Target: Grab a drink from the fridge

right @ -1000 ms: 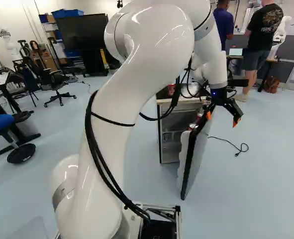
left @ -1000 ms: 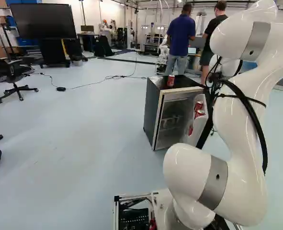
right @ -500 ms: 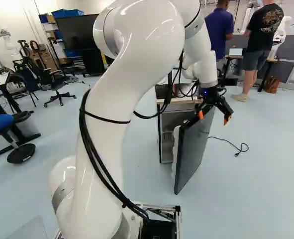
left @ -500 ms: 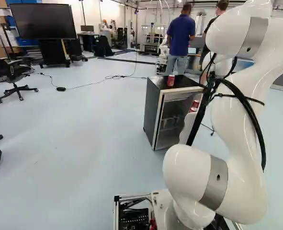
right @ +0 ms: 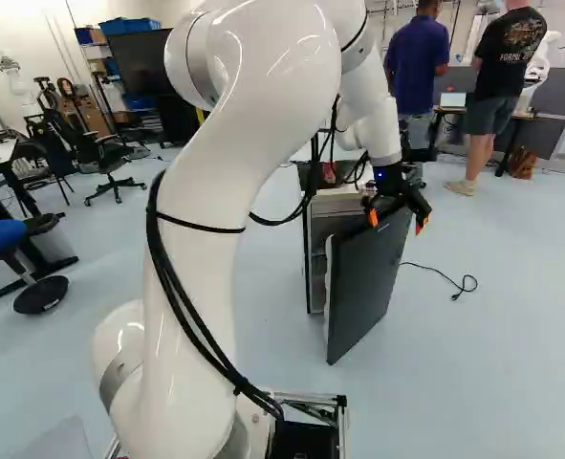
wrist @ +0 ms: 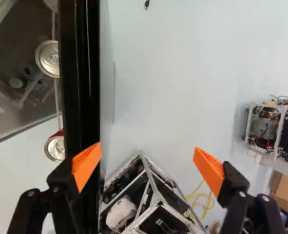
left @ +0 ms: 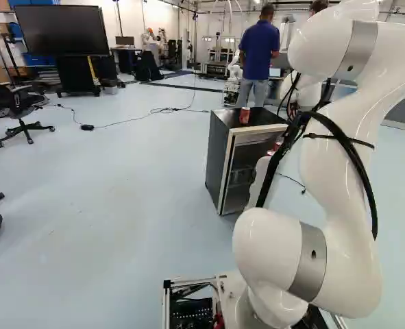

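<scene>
Red can (left: 244, 115) sits atop the fridge (left: 219, 161); with the gripper (wrist: 146, 148) spread wide, best nudge the ajar door (right: 363, 287) leftward using one finger, slowly, so its cans (wrist: 48, 58) don't topple.

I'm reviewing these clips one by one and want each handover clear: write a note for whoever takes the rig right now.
Claw: open, nothing gripped, at the top edge of the fridge door; whether a finger touches it I cannot tell.
Things: two door cans on the door's inner side; a red can on top of the fridge.
Done: door stands open.
Left: push the door the rest of the way shut.
</scene>
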{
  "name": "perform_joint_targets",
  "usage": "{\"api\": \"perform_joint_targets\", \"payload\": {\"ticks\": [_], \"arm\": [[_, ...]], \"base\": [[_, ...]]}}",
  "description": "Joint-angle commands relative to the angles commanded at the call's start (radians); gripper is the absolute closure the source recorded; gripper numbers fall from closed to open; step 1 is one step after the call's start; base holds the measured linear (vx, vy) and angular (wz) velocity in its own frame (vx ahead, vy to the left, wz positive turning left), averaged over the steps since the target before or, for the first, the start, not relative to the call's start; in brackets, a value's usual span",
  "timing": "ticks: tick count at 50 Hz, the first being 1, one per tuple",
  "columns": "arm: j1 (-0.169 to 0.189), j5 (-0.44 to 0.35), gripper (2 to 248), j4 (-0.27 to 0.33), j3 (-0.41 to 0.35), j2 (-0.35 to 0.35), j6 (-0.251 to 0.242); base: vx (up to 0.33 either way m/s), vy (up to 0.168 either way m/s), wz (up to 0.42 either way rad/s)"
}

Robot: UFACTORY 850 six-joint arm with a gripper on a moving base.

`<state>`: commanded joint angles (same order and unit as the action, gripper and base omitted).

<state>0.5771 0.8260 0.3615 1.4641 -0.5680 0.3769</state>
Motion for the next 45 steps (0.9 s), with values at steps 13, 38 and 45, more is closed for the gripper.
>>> {"api": "perform_joint_targets", "payload": {"ticks": [13, 38, 45], "arm": [[-0.031, 0.0, 3, 0.0, -0.004, 0.003, 0.0], [-0.092, 0.0, 3, 0.0, -0.004, 0.003, 0.0], [-0.102, 0.0, 3, 0.0, -0.007, 0.005, 0.0]], "base": [[0.0, 0.0, 0.0], [0.0, 0.0, 0.0], [0.0, 0.0, 0.0]]}}
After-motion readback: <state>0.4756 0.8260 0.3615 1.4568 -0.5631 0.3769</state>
